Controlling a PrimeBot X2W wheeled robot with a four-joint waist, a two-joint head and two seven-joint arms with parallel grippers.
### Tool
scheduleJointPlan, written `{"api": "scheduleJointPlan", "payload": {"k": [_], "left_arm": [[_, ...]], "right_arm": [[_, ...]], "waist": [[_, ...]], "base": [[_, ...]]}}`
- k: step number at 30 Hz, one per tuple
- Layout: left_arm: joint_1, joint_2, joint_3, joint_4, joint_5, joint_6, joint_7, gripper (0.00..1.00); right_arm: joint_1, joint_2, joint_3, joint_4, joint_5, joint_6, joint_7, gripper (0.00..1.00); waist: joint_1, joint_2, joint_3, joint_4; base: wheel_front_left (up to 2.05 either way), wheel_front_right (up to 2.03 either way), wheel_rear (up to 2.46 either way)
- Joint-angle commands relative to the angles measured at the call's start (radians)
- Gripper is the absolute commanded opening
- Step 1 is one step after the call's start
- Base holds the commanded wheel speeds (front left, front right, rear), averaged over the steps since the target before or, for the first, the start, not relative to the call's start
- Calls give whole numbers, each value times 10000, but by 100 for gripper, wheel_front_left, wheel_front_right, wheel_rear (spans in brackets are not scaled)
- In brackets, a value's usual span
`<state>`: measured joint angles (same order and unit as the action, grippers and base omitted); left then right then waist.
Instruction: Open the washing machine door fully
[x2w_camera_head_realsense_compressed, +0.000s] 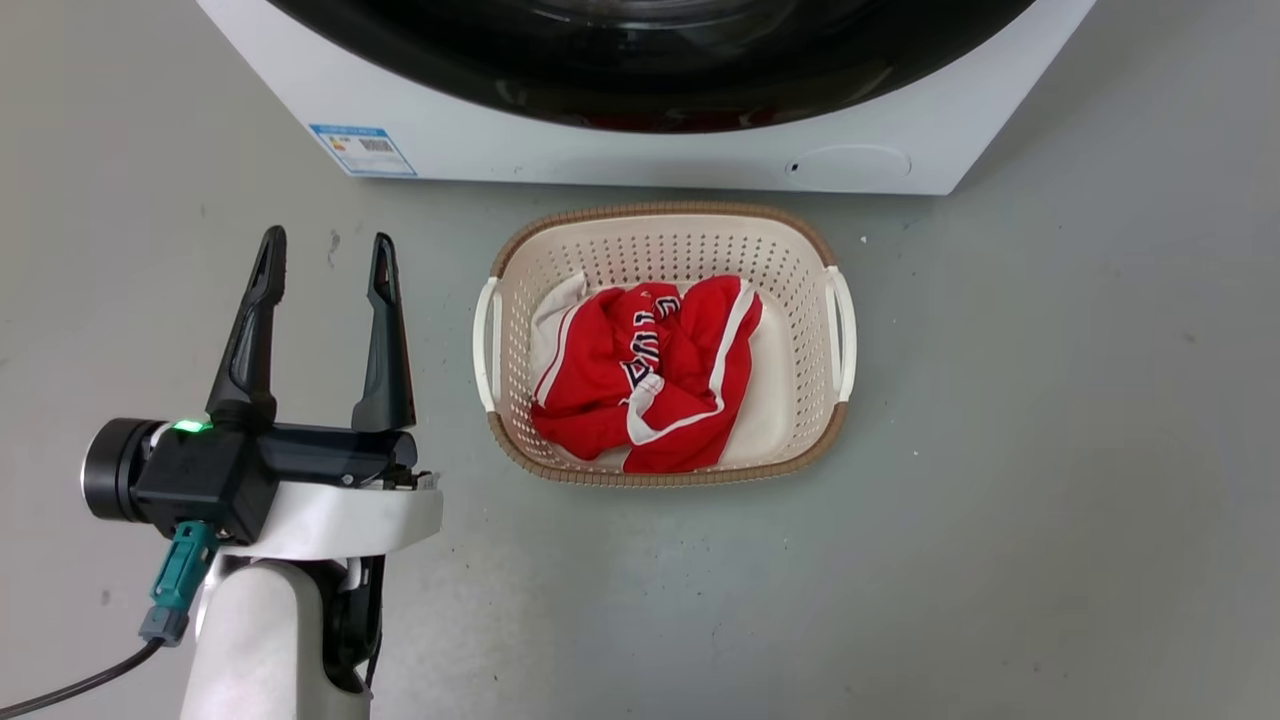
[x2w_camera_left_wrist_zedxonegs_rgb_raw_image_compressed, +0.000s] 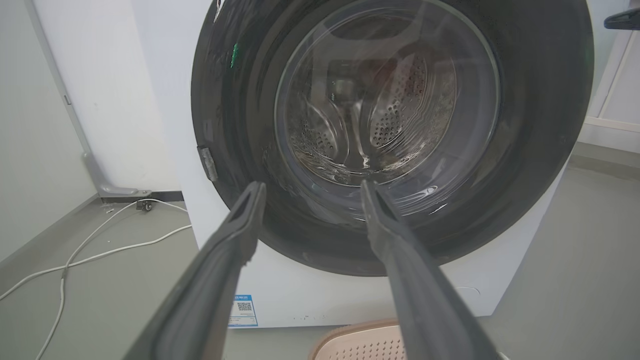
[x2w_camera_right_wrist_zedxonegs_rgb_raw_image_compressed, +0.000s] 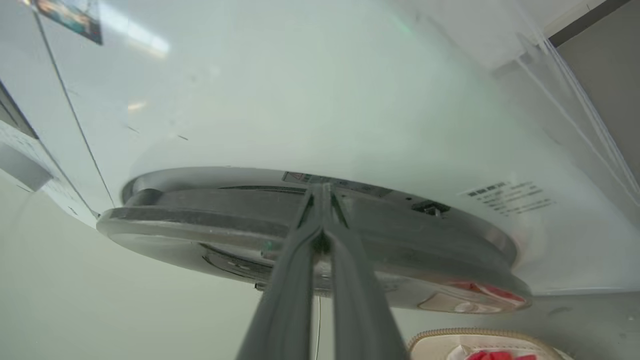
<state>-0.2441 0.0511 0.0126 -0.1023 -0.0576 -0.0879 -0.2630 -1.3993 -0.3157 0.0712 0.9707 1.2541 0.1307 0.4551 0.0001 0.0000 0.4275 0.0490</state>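
Observation:
The washing machine (x2w_camera_head_realsense_compressed: 600, 150) is a white box at the top of the head view. Its glossy black washing machine door (x2w_camera_head_realsense_compressed: 650, 80) faces me and lies close against the front. In the left wrist view the door (x2w_camera_left_wrist_zedxonegs_rgb_raw_image_compressed: 540, 125) shows its clear glass bowl with the steel drum behind it. My left gripper (x2w_camera_head_realsense_compressed: 325, 250) is open and holds nothing, hanging in the air short of the door (x2w_camera_left_wrist_zedxonegs_rgb_raw_image_compressed: 310, 187). My right gripper (x2w_camera_right_wrist_zedxonegs_rgb_raw_image_compressed: 322, 192) is shut, its fingertips pressed together at the rim of the door (x2w_camera_right_wrist_zedxonegs_rgb_raw_image_compressed: 200, 225), seen edge-on.
A cream perforated laundry basket (x2w_camera_head_realsense_compressed: 660, 212) holding a red garment (x2w_camera_head_realsense_compressed: 650, 370) stands on the grey floor just before the machine. White cables (x2w_camera_left_wrist_zedxonegs_rgb_raw_image_compressed: 100, 240) lie on the floor left of the machine, by the wall. A blue label sticker (x2w_camera_head_realsense_compressed: 362, 150) sits low on the front.

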Motion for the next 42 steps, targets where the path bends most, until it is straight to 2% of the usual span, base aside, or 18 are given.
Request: {"api": "scheduleJointPlan", "payload": {"k": [1, 12, 21, 32, 42], "left_arm": [[-124, -9, -1, -55, -17, 18, -24, 100], [-465, -10, -205, -86, -164, 166, -24, 100], [-538, -9, -344, -8, -253, 271, -24, 100], [-477, -9, -306, 119, -200, 330, -24, 100], [-133, -11, -223, 407, -98, 350, -24, 100]], "right_arm": [[-191, -12, 71, 129, -152, 0, 74, 0], [-1502, 133, 219, 1136, -828, 0, 666, 0], [-1918, 285, 271, 1202, -747, 2, 2162, 0], [-1109, 297, 348, 562, -442, 0, 4359, 0], [152, 673, 508, -425, -163, 0, 5923, 0]], "waist": [[-1, 0, 147, 49], [-1, 0, 781, 314], [-1, 0, 850, 369], [-1, 0, 489, 119], [-1, 0, -385, -187]], "base": [[0, 0, 0], [0, 0, 0], [0, 0, 0], [0, 0, 0], [0, 0, 0]]}}
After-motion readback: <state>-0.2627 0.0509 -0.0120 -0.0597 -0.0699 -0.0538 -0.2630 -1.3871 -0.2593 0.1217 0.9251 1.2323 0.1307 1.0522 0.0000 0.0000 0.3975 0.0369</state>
